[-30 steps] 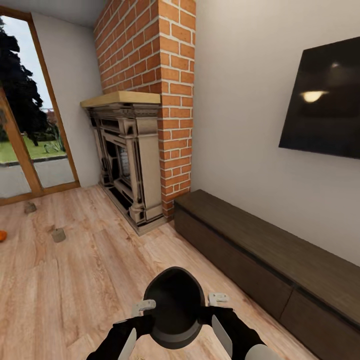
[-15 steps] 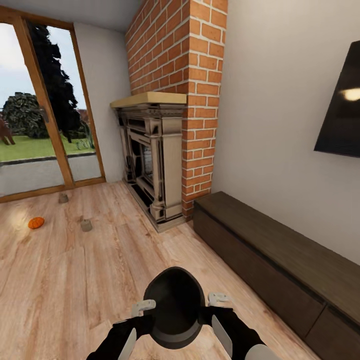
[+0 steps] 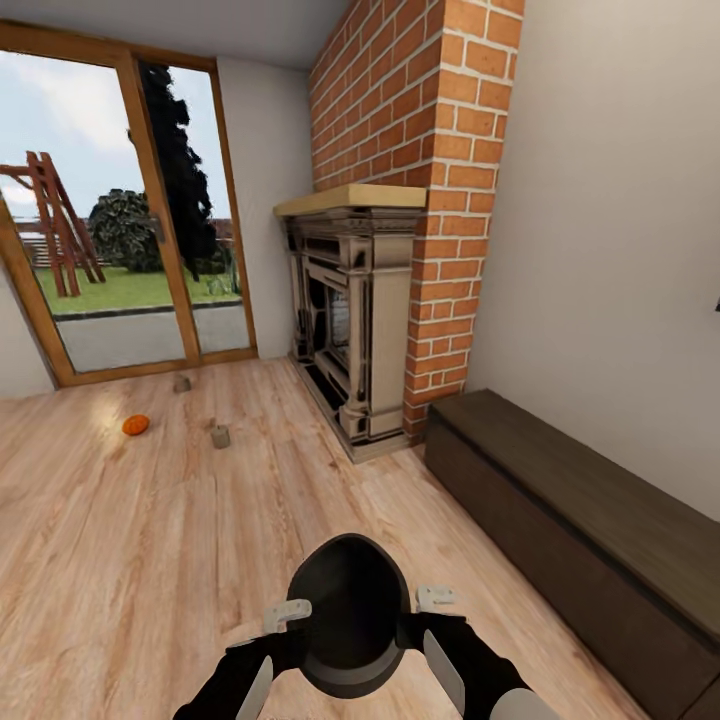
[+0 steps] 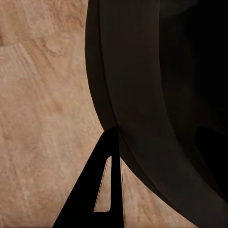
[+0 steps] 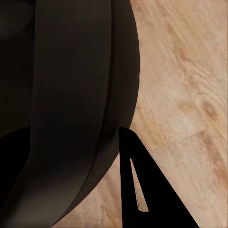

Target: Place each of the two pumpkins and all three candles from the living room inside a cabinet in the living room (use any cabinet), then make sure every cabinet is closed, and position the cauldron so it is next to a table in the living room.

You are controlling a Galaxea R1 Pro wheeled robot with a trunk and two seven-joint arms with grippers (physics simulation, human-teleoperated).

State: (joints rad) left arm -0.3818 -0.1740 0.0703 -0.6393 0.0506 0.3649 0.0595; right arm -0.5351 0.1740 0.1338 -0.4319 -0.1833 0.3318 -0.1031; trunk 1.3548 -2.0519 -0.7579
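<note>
I hold a black cauldron (image 3: 350,610) in front of my trunk, above the wood floor. My left gripper (image 3: 296,640) is shut on its left rim and my right gripper (image 3: 407,632) on its right rim. In the left wrist view, one dark finger (image 4: 102,190) lies against the outside of the cauldron wall (image 4: 142,95). The right wrist view shows another finger (image 5: 135,185) against the wall (image 5: 71,95) in the same way. One orange pumpkin (image 3: 135,425) lies on the floor far left. Two tan-grey candles (image 3: 220,436) (image 3: 182,382) stand near it. The long dark-brown cabinet (image 3: 570,520) runs along the right wall, its fronts shut.
A brick chimney with a fireplace (image 3: 355,320) stands ahead, between the cabinet and glass patio doors (image 3: 120,220). Open wood floor (image 3: 150,540) stretches from me to the pumpkin and candles.
The camera has swung left: fireplace and cabinet slid right in the picture, the wall screen left the frame, and the pumpkin and doors came further into view. The cauldron stays held as before.
</note>
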